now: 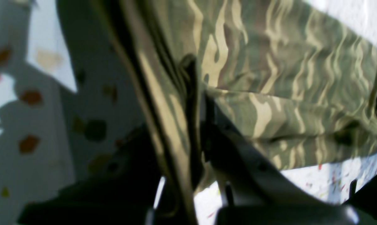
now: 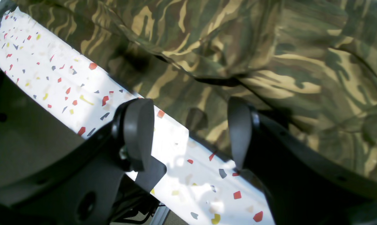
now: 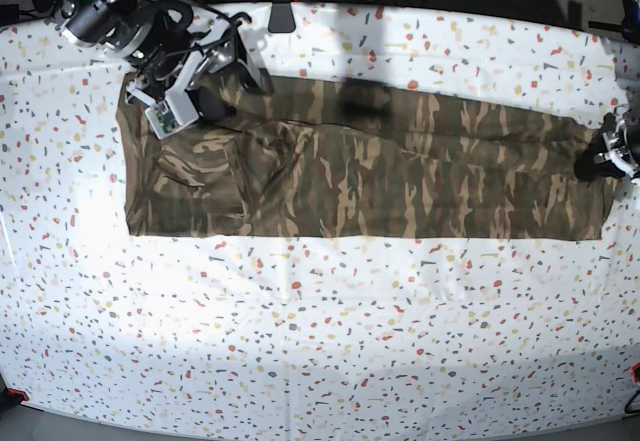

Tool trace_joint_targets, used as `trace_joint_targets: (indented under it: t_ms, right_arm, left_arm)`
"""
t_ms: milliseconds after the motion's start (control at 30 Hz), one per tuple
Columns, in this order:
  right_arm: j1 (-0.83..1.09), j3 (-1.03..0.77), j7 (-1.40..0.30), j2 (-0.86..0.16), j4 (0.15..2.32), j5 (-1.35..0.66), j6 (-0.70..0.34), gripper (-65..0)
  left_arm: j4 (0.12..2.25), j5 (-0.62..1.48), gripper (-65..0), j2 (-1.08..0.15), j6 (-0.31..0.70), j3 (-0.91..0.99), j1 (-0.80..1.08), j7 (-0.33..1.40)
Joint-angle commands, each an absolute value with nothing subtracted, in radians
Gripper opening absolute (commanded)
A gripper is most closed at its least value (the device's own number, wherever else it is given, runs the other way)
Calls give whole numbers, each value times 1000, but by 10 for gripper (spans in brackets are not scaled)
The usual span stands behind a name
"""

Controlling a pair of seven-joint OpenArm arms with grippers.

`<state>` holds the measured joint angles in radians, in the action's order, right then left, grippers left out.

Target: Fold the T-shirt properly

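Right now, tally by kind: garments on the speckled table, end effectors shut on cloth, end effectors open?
Camouflage cloth T-shirt: 1
End effector shut on cloth, left end effector: 1
End effector open, right end effector: 1
Total: 3

The right gripper (image 2: 188, 131) is built of matte black plastic, with two rounded oval pads (image 2: 138, 131) on broad arms; a small metal screw is seen beside one pad. The left gripper (image 1: 197, 125) is likewise black, and grey-white housings are carried behind both.
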<state>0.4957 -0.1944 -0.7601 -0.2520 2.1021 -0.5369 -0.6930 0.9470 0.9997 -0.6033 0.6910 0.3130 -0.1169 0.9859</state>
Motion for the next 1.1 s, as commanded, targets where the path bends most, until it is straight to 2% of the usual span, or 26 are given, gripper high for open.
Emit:
trace_joint_targets:
  t_ms: [0, 167, 300, 667, 933, 1067]
  right_arm:
    - [493, -196, -740, -258, 2123, -558, -698, -282]
    - [466, -196, -741, -257, 2123, -558, -698, -282]
    - [425, -196, -741, -257, 2123, -561, -698, -282]
    - [332, -196, -742, -258, 2122, -560, -698, -282]
    - [327, -196, -741, -257, 2122, -561, -698, -282]
    - [327, -196, -742, -257, 2122, -561, -698, -282]
  left_arm:
    - [961, 1023, -650, -624, 698, 318, -133, 971]
    - [1001, 1026, -650, -593, 698, 319, -133, 1019]
    - [1089, 1121, -650, -545, 698, 319, -133, 1100]
    - [1399, 1134, -650, -300, 698, 319, -86, 1206]
    - [1481, 1117, -650, -109, 698, 319, -11, 1196]
    - [1481, 987, -650, -31, 698, 319, -11, 1105]
